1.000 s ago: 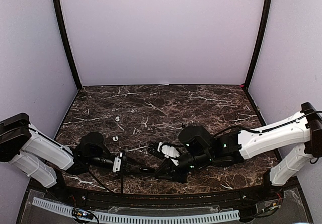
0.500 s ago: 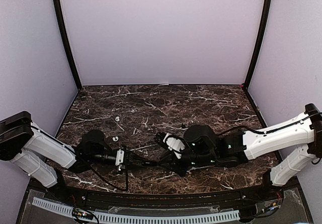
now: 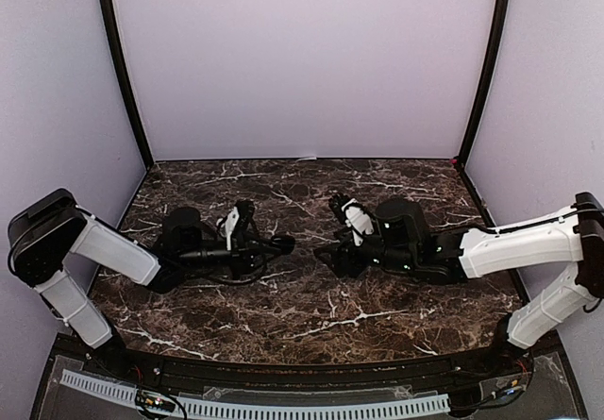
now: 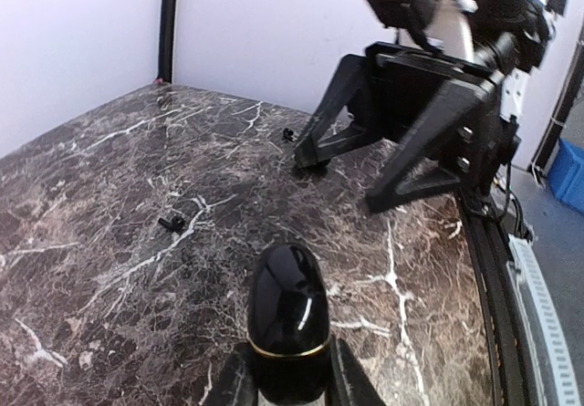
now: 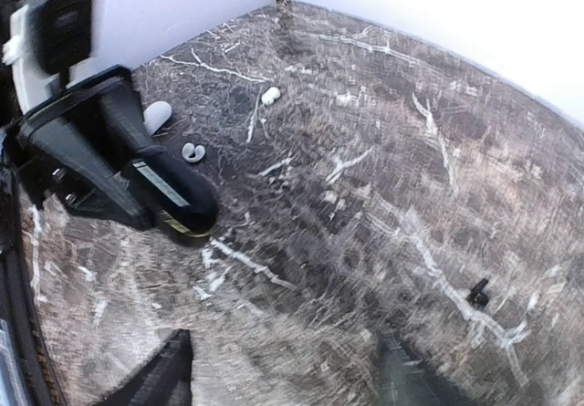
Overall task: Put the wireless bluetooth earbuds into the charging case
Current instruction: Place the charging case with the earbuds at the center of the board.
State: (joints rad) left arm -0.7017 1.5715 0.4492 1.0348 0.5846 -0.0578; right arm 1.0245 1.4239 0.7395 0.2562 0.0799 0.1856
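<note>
Dark marble table (image 3: 311,316): your left end effector (image 4: 290,380) clamps a glossy black charging case (image 4: 289,310); your right end effector (image 5: 287,374) stands wide, empty.

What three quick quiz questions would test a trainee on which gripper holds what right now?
1. True or false: the right gripper is clamped on an earbud.
2. What does the left gripper hold? A) a white earbud B) the black charging case C) nothing
3. Fill in: the case's lid is ____.
Key: 1 false, its jaws stand open and empty; 2 B; 3 shut.
</note>
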